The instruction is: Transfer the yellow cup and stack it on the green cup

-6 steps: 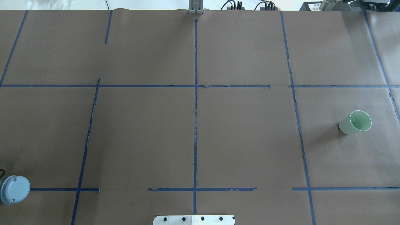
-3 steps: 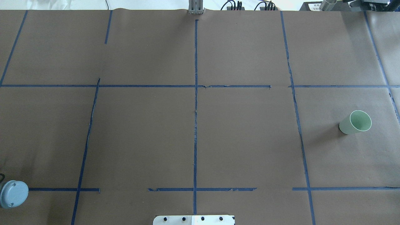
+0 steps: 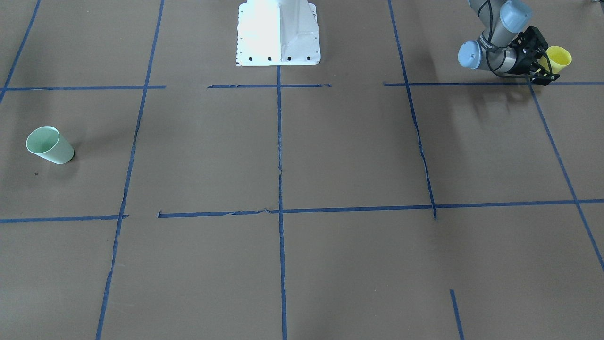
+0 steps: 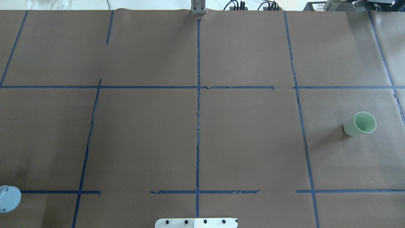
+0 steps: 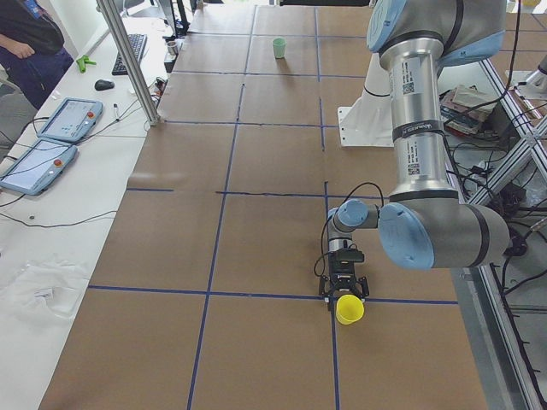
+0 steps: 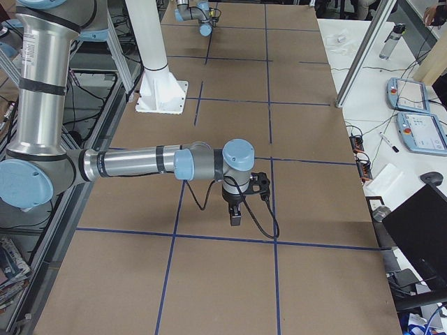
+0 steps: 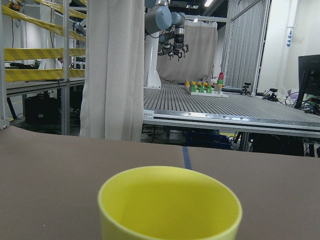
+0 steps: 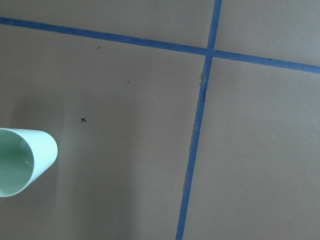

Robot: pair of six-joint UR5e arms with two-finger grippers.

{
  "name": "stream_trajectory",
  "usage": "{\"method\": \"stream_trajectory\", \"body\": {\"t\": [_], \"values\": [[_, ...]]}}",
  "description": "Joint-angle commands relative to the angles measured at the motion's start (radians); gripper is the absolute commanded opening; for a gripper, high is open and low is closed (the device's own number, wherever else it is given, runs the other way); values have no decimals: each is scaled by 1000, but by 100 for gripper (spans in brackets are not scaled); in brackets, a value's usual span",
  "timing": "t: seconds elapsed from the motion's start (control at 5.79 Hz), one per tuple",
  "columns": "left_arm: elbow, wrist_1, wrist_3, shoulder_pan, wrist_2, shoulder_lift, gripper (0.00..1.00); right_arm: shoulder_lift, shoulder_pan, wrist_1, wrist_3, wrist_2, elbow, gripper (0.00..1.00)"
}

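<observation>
your yellow cup [image 3: 560,57] stands upright, long axis vertical, mouth up. in the front-facing view it sits at about 2 o'clock, at the robot's left end of the table [image 4: 253,142], with a tape line [image 3: 448,84] running just at its 6 o'clock. the left gripper [image 3: 546,63] lies low and level at the cup's 9 o'clock, its jaws spread to either side of the cup and not visibly pressed on it. the green cup [image 3: 49,145] also stands mouth up, well apart at 9 o'clock in that view. between the two cups you have brown paper, more tape and the white base [image 3: 278,33] at 12 o'clock. the right gripper [image 6: 236,218] points down over the table, and the green cup shows at the 9 o'clock edge of its wrist view. you cannot tell how its jaws stand.
</observation>
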Motion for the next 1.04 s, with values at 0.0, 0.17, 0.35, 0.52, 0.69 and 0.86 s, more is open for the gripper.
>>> {"method": "stream_trajectory", "body": {"t": [0.0,0.17,0.35,0.52,0.69,0.86], "values": [[35,-35,-1,16,0,8,100,0,0,0,0,6,3,100],[78,-65,-9,25,1,8,100,0,0,0,0,6,6,100],[84,-67,-21,27,1,8,100,0,0,0,0,9,8,100],[84,-67,-41,36,4,8,86,0,0,0,0,12,12,100],[83,-61,-33,45,6,11,50,0,0,0,0,12,12,100],[69,-58,-23,45,6,37,49,0,0,0,0,12,12,100]]}}
